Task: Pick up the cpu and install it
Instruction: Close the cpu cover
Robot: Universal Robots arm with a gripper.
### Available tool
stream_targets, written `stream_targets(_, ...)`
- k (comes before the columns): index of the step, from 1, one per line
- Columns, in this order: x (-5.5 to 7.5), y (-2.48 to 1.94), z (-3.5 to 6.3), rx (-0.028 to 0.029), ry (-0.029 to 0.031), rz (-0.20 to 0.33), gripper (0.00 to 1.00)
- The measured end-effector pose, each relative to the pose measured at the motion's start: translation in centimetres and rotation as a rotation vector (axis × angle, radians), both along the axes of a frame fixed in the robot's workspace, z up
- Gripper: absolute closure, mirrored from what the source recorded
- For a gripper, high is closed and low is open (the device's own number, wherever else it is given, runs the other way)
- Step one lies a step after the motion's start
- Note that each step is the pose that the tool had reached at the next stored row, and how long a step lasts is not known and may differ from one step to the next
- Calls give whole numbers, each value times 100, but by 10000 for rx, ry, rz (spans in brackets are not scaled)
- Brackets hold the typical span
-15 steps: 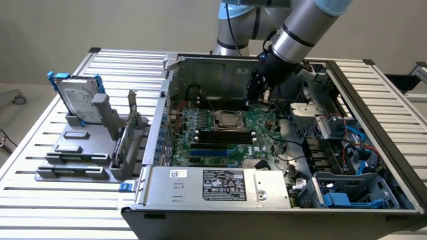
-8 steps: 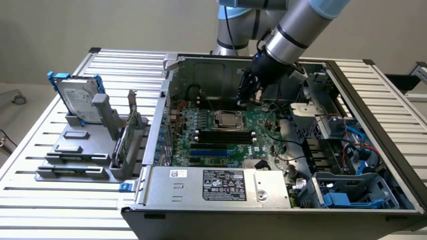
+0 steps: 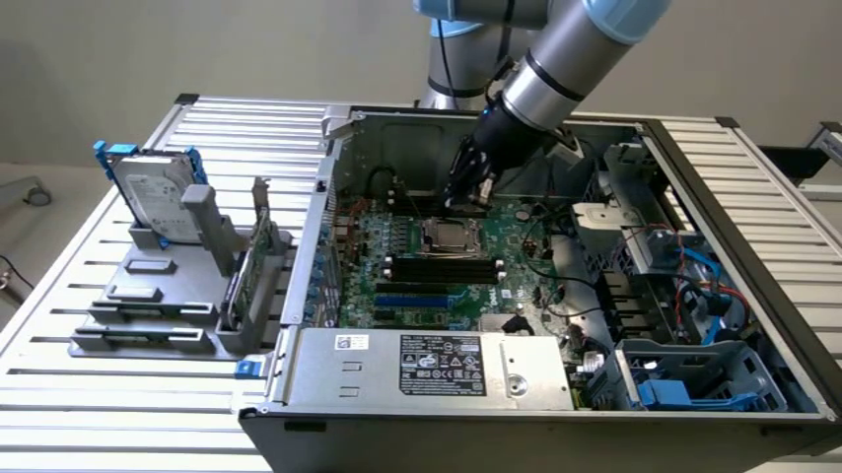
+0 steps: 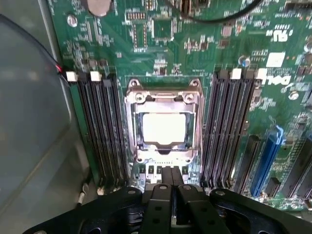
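Slatted metal table (image 3: 79,394) carried, at the exterior view's left, a grey holder (image 3: 145,296) with a hard drive (image 3: 148,192) standing upright in it. Beside it lay the open computer case (image 3: 776,296), its green motherboard (image 3: 526,256) facing up. The cpu (image 3: 448,236) sat flat inside the socket frame (image 4: 163,95), between two banks of memory slots (image 4: 100,131). The gripper (image 3: 463,202) hung close above the board, its fingers pressed together and holding nothing. The cpu lay just beyond its tips, in line with them. Nearly square, the chip had no real long axis, and its edges ran parallel with the slots.
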State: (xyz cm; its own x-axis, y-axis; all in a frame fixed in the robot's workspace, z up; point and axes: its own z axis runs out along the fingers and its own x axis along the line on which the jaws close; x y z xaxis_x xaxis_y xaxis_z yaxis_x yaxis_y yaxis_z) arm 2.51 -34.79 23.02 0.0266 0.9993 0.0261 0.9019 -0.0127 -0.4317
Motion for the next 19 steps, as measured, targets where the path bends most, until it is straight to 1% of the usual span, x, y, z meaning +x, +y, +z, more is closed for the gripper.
stream_targets(2, -62, 0, -25, 2, -5, -2, 89)
stream_targets(5, -104, 0, -65, 18, -9, -1, 89)
stream_targets(10, -137, 0, -140, 124, -21, -1, 89)
stream_targets(12, -151, 0, -157, 156, -28, -1, 89)
stream_targets(13, -157, 0, -166, 172, -41, -1, 89)
stream_targets(15, -165, 0, -186, 215, -88, -1, 89)
stream_targets(17, -172, 0, -207, 247, -163, 1, 89)
stream_targets(19, -185, 0, -232, 269, -210, 1, 89)
